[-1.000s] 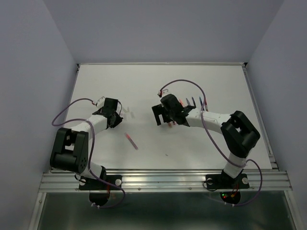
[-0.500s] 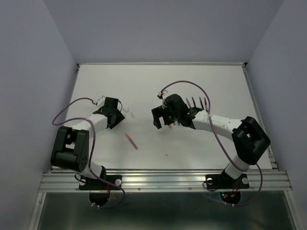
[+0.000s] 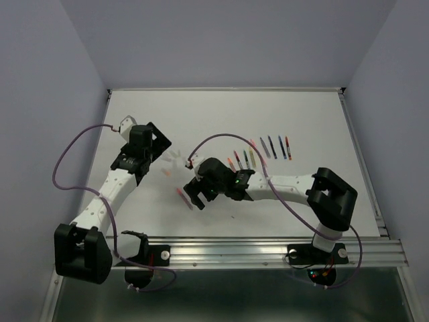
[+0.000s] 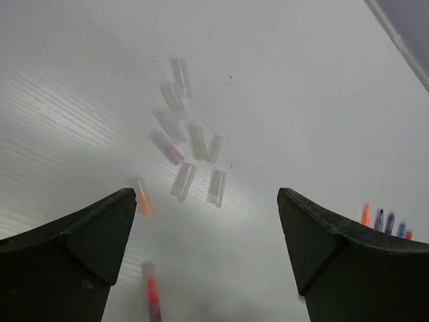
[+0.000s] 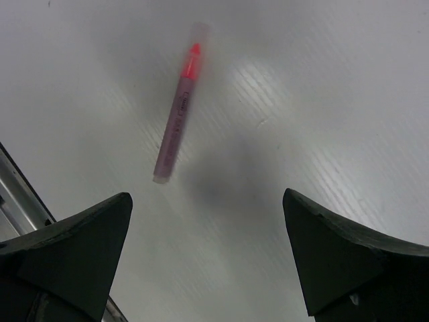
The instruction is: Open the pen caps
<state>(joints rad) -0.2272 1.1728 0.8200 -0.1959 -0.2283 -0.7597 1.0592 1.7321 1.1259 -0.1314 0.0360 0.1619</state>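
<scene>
The right end effector has swung away from the row of pens and now hovers over the lone pink pen, fingers spread and empty. The pen's clear cap is on. The left end effector has moved farther up the surface, likewise spread wide, above the loose pen caps.

1. White table: matte top, with a fine line texture showing in both wrist views.
2. Aluminium rail: runs along the table's near edge.
3. Walls: pale lavender-grey, closing in the back and both sides.
4. Dark speck: tiny, on the table near the front.
</scene>
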